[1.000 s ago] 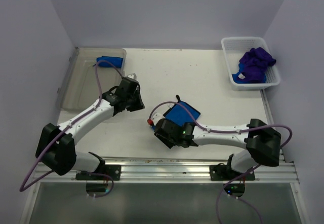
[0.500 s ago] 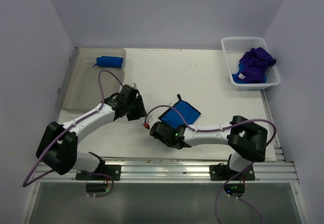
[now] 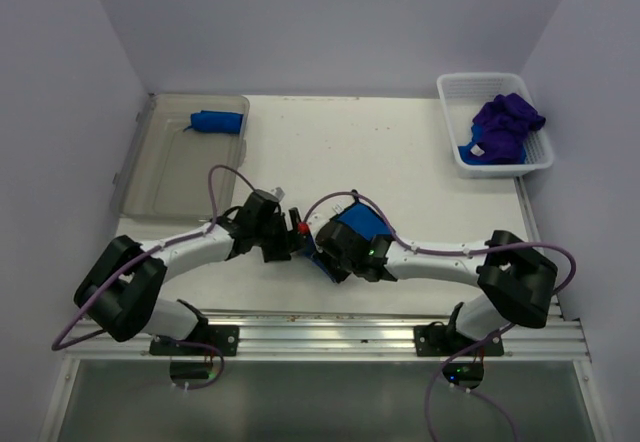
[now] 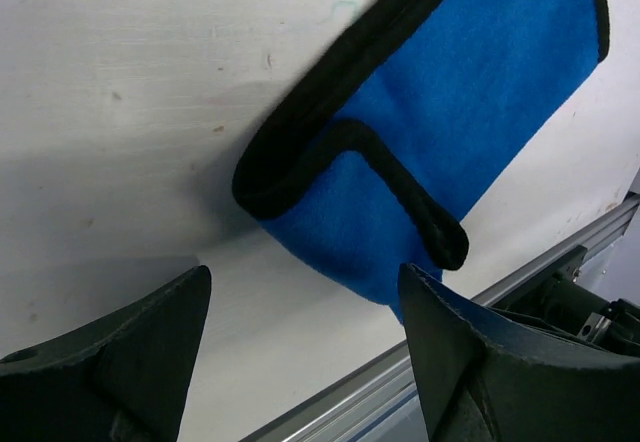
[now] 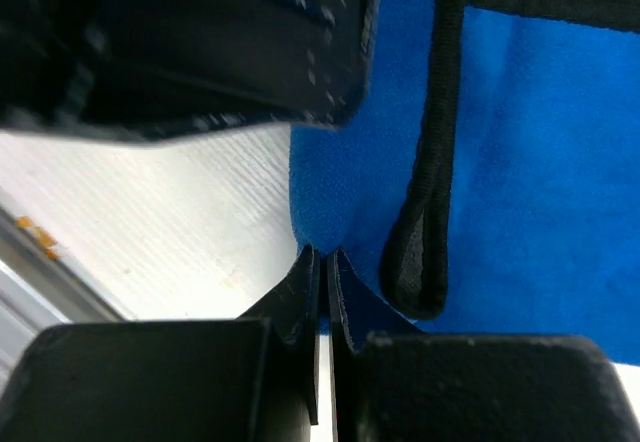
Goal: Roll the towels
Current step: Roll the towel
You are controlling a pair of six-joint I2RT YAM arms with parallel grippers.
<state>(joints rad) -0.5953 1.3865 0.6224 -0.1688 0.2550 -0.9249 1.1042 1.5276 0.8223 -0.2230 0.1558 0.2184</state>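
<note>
A royal blue towel (image 3: pixel 360 225) with dark edging lies partly folded on the table's middle front. Its near corner is turned over on itself (image 4: pixel 400 202). My right gripper (image 3: pixel 328 254) is shut, its tips (image 5: pixel 320 255) pinching the towel's (image 5: pixel 530 162) folded near edge. Just left of the towel (image 4: pixel 470 112), my left gripper (image 3: pixel 293 240) stands open above the table, fingers (image 4: pixel 150 332) wide apart and holding nothing. The left gripper's dark body (image 5: pixel 200 42) fills the top left of the right wrist view.
A rolled blue towel (image 3: pixel 216 120) lies in the clear bin (image 3: pixel 150 177) at the back left. A white basket (image 3: pixel 455 147) at the back right holds crumpled purple towels (image 3: pixel 505 124) and a bit of blue one (image 3: pixel 467 152). The metal rail (image 3: pixel 330 334) runs along the table's front edge.
My left arm has swung right to the towel's left end and opened its jaws. My right gripper has closed on the towel's near edge.
</note>
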